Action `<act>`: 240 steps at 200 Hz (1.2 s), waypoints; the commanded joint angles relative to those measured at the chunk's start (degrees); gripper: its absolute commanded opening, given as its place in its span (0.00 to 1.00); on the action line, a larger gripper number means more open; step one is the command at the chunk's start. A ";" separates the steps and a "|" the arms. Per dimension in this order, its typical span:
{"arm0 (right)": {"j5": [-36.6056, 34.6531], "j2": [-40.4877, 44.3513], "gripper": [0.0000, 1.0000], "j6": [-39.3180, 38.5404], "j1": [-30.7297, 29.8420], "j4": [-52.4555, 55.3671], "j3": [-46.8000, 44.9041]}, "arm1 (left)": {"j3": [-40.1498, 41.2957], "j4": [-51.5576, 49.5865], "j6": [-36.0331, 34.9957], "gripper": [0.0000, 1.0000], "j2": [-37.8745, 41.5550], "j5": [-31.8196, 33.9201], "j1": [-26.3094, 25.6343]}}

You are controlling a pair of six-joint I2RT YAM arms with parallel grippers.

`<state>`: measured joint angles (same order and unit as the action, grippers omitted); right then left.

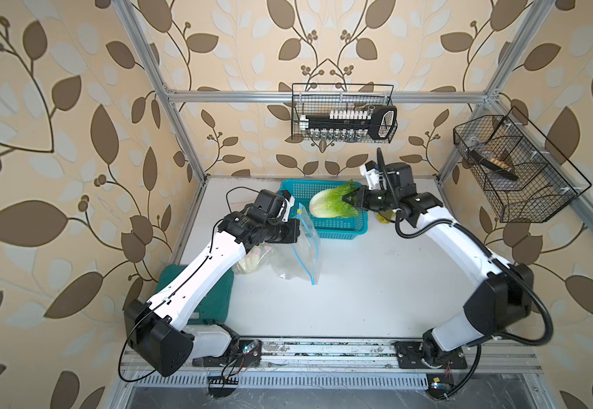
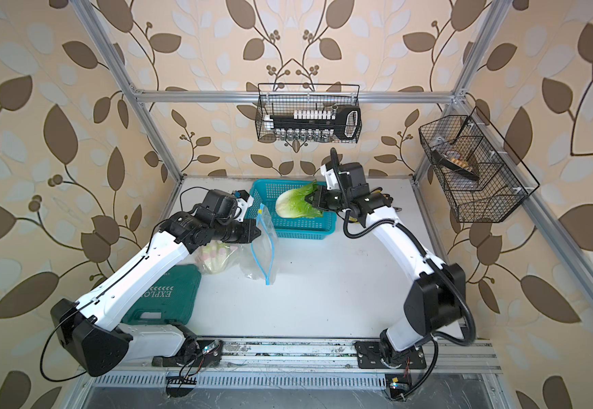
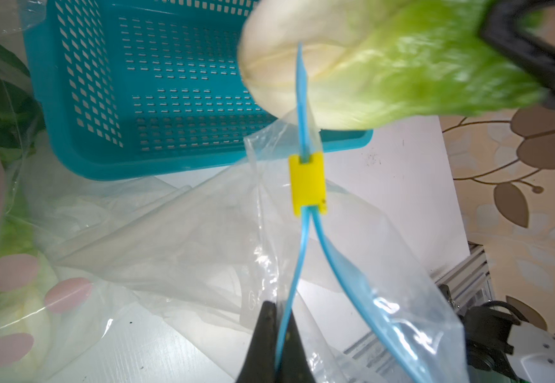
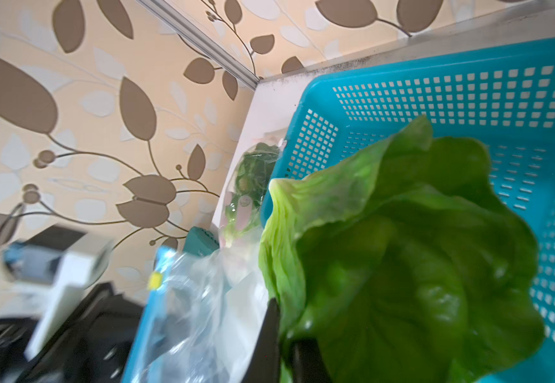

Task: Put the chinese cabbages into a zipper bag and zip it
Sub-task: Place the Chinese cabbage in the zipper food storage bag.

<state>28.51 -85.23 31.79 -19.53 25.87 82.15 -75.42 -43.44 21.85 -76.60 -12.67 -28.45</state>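
Two things worry me from here. My right gripper (image 1: 350, 200) is clamped tight on just the green leafy end of one chinese cabbage (image 1: 326, 206). It hangs sideways over the teal basket (image 1: 337, 232), with its white base pointing toward the bag side of the basket. That's a thin hold on a heavy head. I reckon the leaves could tear or slide out of the jaws once I swing it, and then it drops back into the basket or onto the table beside it.

Second is the zipper bag (image 1: 300, 263), hanging from the left gripper just off the basket's corner on the left arm's side. The left gripper (image 3: 281, 320) is pinched shut on only one blue zip track (image 3: 297, 265), holding that lip up. The other lip hangs loose, so the mouth is a narrow slit, not a proper opening. The yellow slider (image 3: 307, 185) sits at the end of the track nearest the basket, right where the cabbage would come in. If the fat base hits the slider or the held lip, it probably yanks the track out of the pinch or shoves the whole bag away from the basket.

The other cabbages (image 2: 213, 260) lie further from the basket, under the left arm. They look like they're already behind plastic, but I can't say for sure. If they sit near the mouth, they'd block this one too.
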 commanded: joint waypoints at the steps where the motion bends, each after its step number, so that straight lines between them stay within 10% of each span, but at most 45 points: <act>1: -1.61 7.67 0.00 -3.82 -0.30 10.07 -0.36 | -3.89 0.52 1.50 0.00 -3.16 3.41 -0.20; 97: 3.60 17.90 0.00 1.49 -9.27 13.85 3.09 | -11.25 3.23 3.62 0.00 -12.75 -0.88 -1.61; 240: -8.43 20.41 0.00 2.08 -2.18 14.65 -7.63 | -15.66 0.21 4.78 0.00 -10.53 -6.71 -8.14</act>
<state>25.61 -66.37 31.83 -21.47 41.80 74.87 -87.09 -42.44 26.04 -88.51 -18.09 -33.32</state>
